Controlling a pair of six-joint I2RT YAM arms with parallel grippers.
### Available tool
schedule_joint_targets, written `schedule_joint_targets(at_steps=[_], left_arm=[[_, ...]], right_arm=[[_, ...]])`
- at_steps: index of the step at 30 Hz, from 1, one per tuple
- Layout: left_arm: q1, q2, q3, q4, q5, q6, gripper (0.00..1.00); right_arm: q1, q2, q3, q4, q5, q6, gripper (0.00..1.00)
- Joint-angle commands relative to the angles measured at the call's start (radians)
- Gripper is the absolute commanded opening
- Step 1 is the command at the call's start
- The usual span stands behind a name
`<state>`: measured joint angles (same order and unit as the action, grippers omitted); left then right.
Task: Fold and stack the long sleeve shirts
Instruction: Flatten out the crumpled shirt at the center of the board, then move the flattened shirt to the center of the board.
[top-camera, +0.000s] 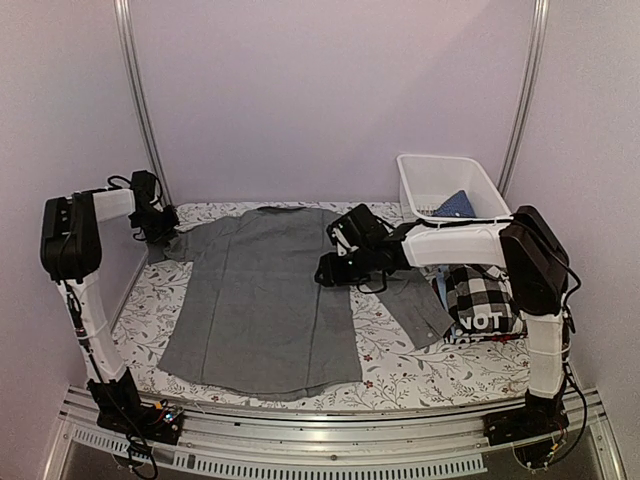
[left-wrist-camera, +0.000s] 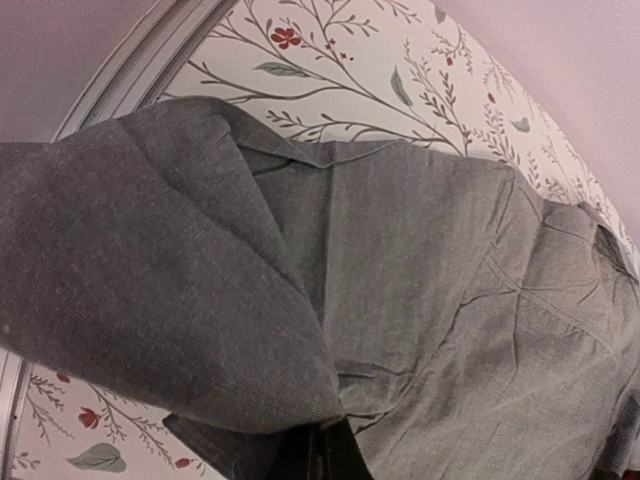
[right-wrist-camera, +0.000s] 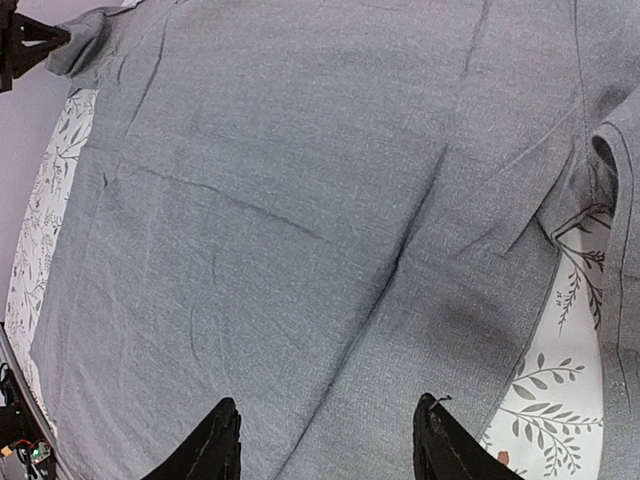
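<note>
The grey button-up shirt (top-camera: 262, 300) lies spread flat on the flowered table, its right sleeve (top-camera: 418, 308) stretched toward the right. My left gripper (top-camera: 160, 228) is at the shirt's far left corner and is shut on a fold of the left sleeve cloth (left-wrist-camera: 200, 300); its jaws (left-wrist-camera: 320, 458) are mostly hidden under the cloth. My right gripper (top-camera: 328, 266) hovers open over the shirt's right side, both fingertips (right-wrist-camera: 222, 442) apart above flat grey cloth (right-wrist-camera: 300, 200). A black-and-white checked shirt (top-camera: 482, 288) lies folded on a dark shirt with "NOT" lettering (top-camera: 486, 322) at the right.
A white basket (top-camera: 425, 175) stands at the back right with a pale blue shirt (top-camera: 457, 205) inside. The flowered tablecloth (top-camera: 400, 375) shows around the grey shirt. Metal frame posts stand at both back corners, and a rail runs along the near edge.
</note>
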<state>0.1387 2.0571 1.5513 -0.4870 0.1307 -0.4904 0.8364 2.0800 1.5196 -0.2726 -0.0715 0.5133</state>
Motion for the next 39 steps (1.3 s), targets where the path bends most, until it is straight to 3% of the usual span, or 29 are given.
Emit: schedule_joint_targets(at_steps=[1,5,11,23,31,39], left_arm=[[-0.026,-0.044,-0.024,0.030,0.019,0.009,0.00],[-0.038,-0.052,-0.039,0.034,0.030,0.027,0.00],[-0.062,-0.079,-0.054,0.028,0.056,0.037,0.00],[-0.219,-0.098,-0.139,0.040,0.010,-0.041,0.00],[-0.243,-0.105,-0.191,0.082,0.005,-0.042,0.00],[-0.374,-0.121,-0.204,0.043,-0.079,-0.028,0.01]], right_arm=[[-0.009,0.064,0.038,0.019,-0.076,0.009,0.47],[0.024,0.105,0.035,0.045,-0.105,0.039,0.29],[0.025,0.127,-0.057,0.048,-0.059,0.100,0.22],[-0.085,-0.002,-0.298,0.040,-0.007,0.067,0.21],[-0.088,-0.026,-0.260,-0.008,-0.043,0.001,0.24],[-0.082,-0.071,-0.169,-0.038,-0.047,-0.008,0.26]])
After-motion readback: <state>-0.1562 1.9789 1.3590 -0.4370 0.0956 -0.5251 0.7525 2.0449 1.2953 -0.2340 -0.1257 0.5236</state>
